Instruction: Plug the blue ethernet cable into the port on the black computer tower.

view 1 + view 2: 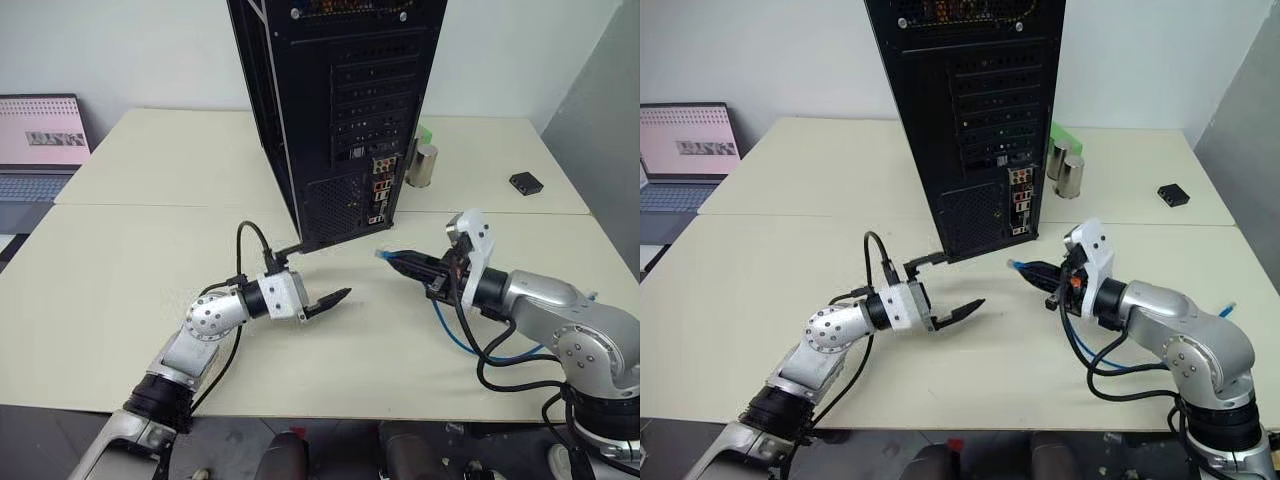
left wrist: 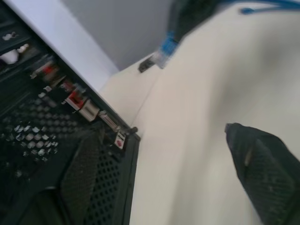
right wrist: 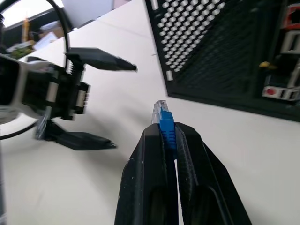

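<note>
Pinched just behind its clear plug, the thin light-blue ethernet cable (image 3: 165, 123) is held by the right gripper (image 1: 402, 262) above the cream table's (image 1: 130, 270) middle, near the black metal computer tower (image 1: 345, 110); light, limp cord, fragile clip. Left gripper (image 1: 945, 285) is spread wide, empty.

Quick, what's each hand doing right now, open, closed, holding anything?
Left hand: open, holding nothing.
Right hand: closed on the blue ethernet cable, just behind its plug.

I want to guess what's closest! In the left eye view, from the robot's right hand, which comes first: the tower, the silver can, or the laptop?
From the right hand:
1. Black computer tower, just ahead.
2. Silver can, behind it beside the tower.
3. Laptop, far across on the left.
</note>
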`<state>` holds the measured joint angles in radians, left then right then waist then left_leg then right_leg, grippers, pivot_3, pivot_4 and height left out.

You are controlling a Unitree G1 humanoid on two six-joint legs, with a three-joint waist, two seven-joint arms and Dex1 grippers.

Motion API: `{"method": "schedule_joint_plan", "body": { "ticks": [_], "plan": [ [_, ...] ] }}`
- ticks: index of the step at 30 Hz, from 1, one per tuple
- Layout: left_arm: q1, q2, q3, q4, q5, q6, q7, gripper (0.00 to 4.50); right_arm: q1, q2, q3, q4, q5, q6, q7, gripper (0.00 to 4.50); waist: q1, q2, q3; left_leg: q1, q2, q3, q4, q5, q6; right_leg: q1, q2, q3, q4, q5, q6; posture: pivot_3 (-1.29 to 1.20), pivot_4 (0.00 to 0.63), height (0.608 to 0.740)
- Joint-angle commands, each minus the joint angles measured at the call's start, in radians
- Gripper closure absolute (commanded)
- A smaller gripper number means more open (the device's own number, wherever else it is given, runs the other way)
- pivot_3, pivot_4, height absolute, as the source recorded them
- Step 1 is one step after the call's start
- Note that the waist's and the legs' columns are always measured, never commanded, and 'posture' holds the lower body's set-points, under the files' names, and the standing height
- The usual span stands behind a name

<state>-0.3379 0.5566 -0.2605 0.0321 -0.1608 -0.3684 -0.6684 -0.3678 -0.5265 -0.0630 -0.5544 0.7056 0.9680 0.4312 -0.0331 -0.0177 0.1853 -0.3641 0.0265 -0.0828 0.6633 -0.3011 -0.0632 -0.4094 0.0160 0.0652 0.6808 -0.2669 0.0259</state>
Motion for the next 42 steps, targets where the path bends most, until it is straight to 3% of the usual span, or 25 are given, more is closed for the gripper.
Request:
{"method": "schedule_joint_plan", "body": {
  "ticks": [1,6,12,22,42],
  "plan": [
    [0.021,-0.045,0.039,-0.2,-0.083,0.293,0.074,0.0,-0.047,0.038,0.046,-0.019,-0.147,-0.106,-0.114,4.48,0.0,0.0,0.0,0.0,0.0,0.0,0.0,0.0,0.0,0.0,0.0,0.0,0.0,0.0,0.0,0.0,0.15,0.74],
    [0.004,-0.138,0.075,-0.319,-0.104,0.578,0.214,0.0,-0.084,0.15,0.123,0.028,-0.298,-0.175,-0.252,4.48,0.0,0.0,0.0,0.0,0.0,0.0,0.0,0.0,0.0,0.0,0.0,0.0,0.0,0.0,0.0,0.0,0.15,0.74],
    [-0.01,-0.196,0.081,-0.365,-0.087,0.714,0.274,0.0,-0.117,0.265,0.162,0.085,-0.401,-0.229,-0.343,4.48,0.0,0.0,0.0,0.0,0.0,0.0,0.0,0.0,0.0,0.0,0.0,0.001,0.0,0.0,0.0,0.0,0.15,0.74],
    [0.006,-0.217,0.092,-0.381,-0.047,0.717,0.276,0.0,-0.189,0.412,0.154,0.238,-0.467,-0.308,-0.383,4.48,0.0,0.0,0.0,0.0,0.0,0.001,-0.001,0.0,-0.001,-0.001,0.0,0.001,0.0,0.0,0.0,0.0,0.15,0.74],
    [0.014,-0.226,0.103,-0.379,-0.017,0.712,0.27,0.0,-0.25,0.432,0.116,0.42,-0.513,-0.408,-0.349,4.48,0.0,0.0,0.0,0.0,0.0,0.001,-0.001,0.0,0.0,-0.001,0.0,0.002,0.0,0.0,0.0,0.0,0.15,0.74]
  ]
}}
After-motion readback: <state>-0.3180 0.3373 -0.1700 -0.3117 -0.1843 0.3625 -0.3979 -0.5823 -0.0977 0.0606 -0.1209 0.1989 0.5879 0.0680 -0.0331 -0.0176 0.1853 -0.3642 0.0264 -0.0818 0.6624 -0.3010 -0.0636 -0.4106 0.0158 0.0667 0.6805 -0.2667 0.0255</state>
